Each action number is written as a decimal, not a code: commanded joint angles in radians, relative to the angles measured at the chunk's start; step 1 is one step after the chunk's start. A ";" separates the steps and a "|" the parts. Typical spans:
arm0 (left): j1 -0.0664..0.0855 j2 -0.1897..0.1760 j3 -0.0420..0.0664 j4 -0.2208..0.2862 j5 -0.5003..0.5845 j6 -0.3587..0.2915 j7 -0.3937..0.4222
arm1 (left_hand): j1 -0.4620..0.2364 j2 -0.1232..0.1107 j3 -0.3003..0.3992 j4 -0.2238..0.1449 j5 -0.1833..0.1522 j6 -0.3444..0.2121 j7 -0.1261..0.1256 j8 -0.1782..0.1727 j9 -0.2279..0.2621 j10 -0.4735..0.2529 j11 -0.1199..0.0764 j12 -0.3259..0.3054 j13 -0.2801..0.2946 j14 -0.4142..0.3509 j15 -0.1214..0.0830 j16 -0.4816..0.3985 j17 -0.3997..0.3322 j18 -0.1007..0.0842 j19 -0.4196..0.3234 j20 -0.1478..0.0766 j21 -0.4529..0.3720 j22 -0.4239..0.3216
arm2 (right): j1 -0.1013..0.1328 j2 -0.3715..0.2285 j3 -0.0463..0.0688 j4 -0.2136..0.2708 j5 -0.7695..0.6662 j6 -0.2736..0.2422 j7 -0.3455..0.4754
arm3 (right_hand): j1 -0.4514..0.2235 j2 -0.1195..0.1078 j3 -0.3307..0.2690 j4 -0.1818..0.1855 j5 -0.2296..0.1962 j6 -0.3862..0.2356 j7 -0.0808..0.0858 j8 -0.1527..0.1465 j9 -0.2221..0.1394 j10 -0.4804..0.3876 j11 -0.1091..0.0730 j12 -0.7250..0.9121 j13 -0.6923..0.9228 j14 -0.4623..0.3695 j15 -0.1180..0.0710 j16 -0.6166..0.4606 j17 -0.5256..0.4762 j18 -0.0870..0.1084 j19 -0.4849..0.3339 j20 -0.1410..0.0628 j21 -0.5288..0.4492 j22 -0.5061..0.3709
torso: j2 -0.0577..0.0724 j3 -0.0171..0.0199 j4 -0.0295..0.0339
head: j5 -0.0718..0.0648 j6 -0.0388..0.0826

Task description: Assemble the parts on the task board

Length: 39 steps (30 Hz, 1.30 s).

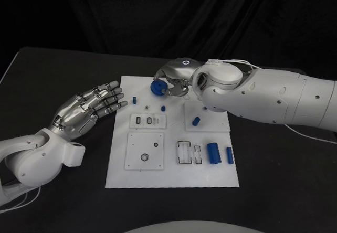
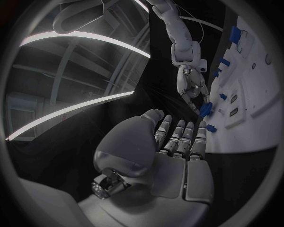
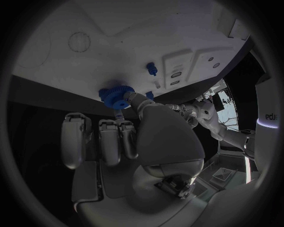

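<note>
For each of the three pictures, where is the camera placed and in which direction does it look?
Head view: on the robot's head, looking down at the white board; both arms show, the left hand open beside the board.
Left wrist view: behind the left hand, facing across the board's edge toward the right hand.
Right wrist view: behind the right hand, facing the board.
Shared: all three show the blue gear that the right hand holds.

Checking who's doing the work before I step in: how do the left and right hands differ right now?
The right hand pinches a blue gear-like part over the far edge of the task board; the left hand holds nothing. The left hand's fingers are stretched out flat and apart beside the board's left edge; the right hand's curl around the part. Both are silver, on white arms.
</note>
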 commanded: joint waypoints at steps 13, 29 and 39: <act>0.002 0.000 -0.001 -0.002 0.004 0.016 0.221 | -0.012 -0.001 0.006 0.000 -0.004 -0.006 0.007 -0.001 -0.001 0.001 0.007 0.004 0.001 -0.002 0.009 0.005 0.000 -0.009 0.001 0.003 0.000 -0.001 | -0.009 -0.015 -0.001 0.032 -0.008 0.013 -0.004 | -0.011 0.002 -0.006 0.003 -0.006 0.070 0.002 0.023 0.003 0.106 -0.005 0.003 0.263 0.105 -0.006 0.003 0.263 0.006 0.000 -0.006 -0.010 0.105 | -0.001 -0.0004 -0.0013 | 0.000 -0.006; 0.002 0.001 -0.001 -0.005 0.005 0.016 0.216 | -0.014 -0.002 0.009 0.000 -0.005 -0.009 0.008 -0.002 -0.002 0.000 0.008 0.003 0.001 -0.003 0.009 0.005 -0.001 -0.010 0.001 0.003 -0.001 -0.002 | -0.010 -0.015 -0.001 0.021 -0.007 0.022 -0.015 | -0.001 0.001 -0.009 -0.008 -0.014 -0.216 -0.013 -0.033 -0.092 0.106 -0.018 0.003 0.263 0.105 -0.015 0.003 0.263 0.011 -0.013 -0.014 -0.031 0.090 | 0.000 0.0004 -0.0004 | -0.004 -0.010; 0.002 0.001 -0.001 -0.006 0.005 0.016 0.215 | -0.014 -0.002 0.009 0.000 -0.005 -0.009 0.008 -0.002 -0.002 0.000 0.008 0.003 0.001 -0.003 0.009 0.005 -0.001 -0.010 0.001 0.003 -0.001 -0.002 | -0.011 -0.015 -0.001 0.006 0.017 0.049 -0.030 | -0.003 0.006 -0.017 -0.004 -0.040 -0.291 0.003 -0.030 -0.128 0.106 -0.008 0.003 0.263 0.105 -0.010 0.003 0.263 0.014 -0.022 -0.014 -0.048 0.078 | 0.000 0.0004 -0.0001 | -0.006 -0.012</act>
